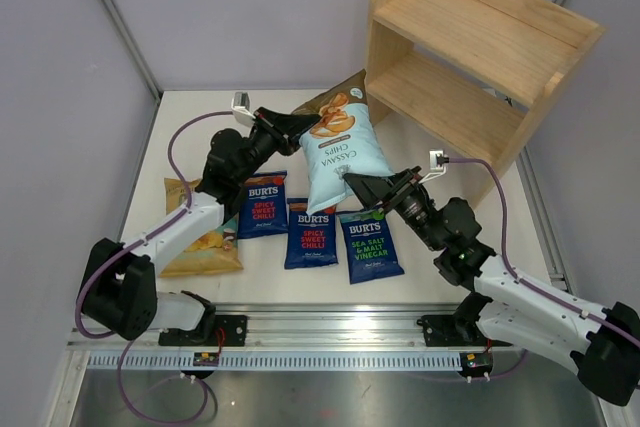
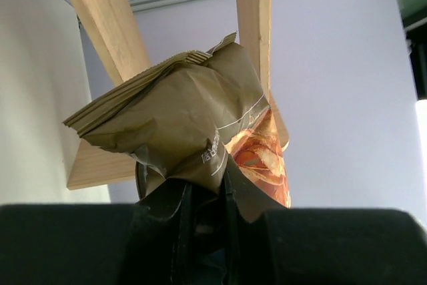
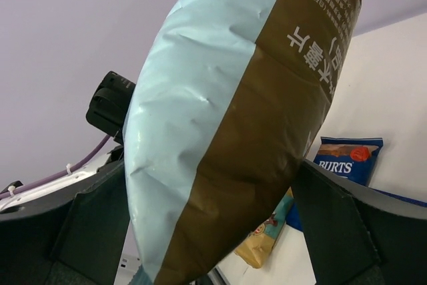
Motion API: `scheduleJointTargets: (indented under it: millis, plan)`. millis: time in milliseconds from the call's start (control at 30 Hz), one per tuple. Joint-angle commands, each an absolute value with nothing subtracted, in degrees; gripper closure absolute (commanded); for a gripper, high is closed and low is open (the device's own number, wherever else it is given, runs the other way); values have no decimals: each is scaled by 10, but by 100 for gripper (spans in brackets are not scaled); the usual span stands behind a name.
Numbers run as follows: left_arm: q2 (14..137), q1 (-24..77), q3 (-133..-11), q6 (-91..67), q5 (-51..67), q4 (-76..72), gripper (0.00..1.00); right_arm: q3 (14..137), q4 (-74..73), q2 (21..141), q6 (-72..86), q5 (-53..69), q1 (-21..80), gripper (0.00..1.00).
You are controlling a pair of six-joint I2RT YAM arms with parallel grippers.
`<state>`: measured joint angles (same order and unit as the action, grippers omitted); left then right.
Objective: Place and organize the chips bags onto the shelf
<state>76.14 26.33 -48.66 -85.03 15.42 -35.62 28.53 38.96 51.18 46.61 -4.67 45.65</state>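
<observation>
One white tabletop (image 1: 270, 282): flat, matte and smooth; four of the five chips bags lay on it in front of the arms.
Shelf (image 1: 490, 22): a two-tier box of pale unpainted wood with solid side panels, at the far right corner; both boards showed bare, with no bag on them yet.
"Cassava Chips" bag (image 1: 345, 162): pale blue and brown, held off the table between the arms; its brown top was close beside the shelf's left side panel, not on either tier.
Its make: glossy, crinkled film, pillow-shaped and puffed with air, with a ribbed, crimped seam across the top.
Its handling, as a judgement: light, soft and slippery on the faces, with brittle contents. The flat top seam looked the safest hold, since the swollen belly would slip or crush.
Yellow bag (image 1: 205, 252): flat on the tabletop at the left, partly under the left arm.
Three small dark-blue "Burts" bags: first red-lettered bag (image 1: 262, 204), second red-lettered bag (image 1: 311, 235) and green-lettered bag (image 1: 370, 245), face up in a row, close side by side.
Left gripper (image 1: 300, 125): jaws nearly together, pinching the brown film below the crimped top seam of the "Cassava Chips" bag.
Right gripper (image 1: 362, 187): jaws spread wide on either side of that bag's lower end; whether the pads pressed on it could not be told.
</observation>
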Motion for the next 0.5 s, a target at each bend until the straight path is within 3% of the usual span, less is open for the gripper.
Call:
scheduleJointTargets:
  millis: [0, 133, 233, 300, 333, 467]
  plan:
    - [772, 285, -521, -764, 227, -388, 96, 298, 382, 473, 449, -96, 457, 0]
    - [790, 298, -518, -742, 266, -470, 93, 307, 337, 466, 461, -103, 457, 1]
    - [795, 302, -510, -750, 282, -528, 77, 302, 319, 459, 459, -106, 456, 6]
    - [792, 303, -506, -745, 288, -549, 68, 283, 339, 449, 448, -101, 457, 19]
    - [788, 303, -504, -741, 291, -549, 58, 277, 354, 446, 430, -86, 456, 33]
    - [767, 305, -509, -698, 300, -520, 42, 272, 385, 438, 402, -68, 457, 60]
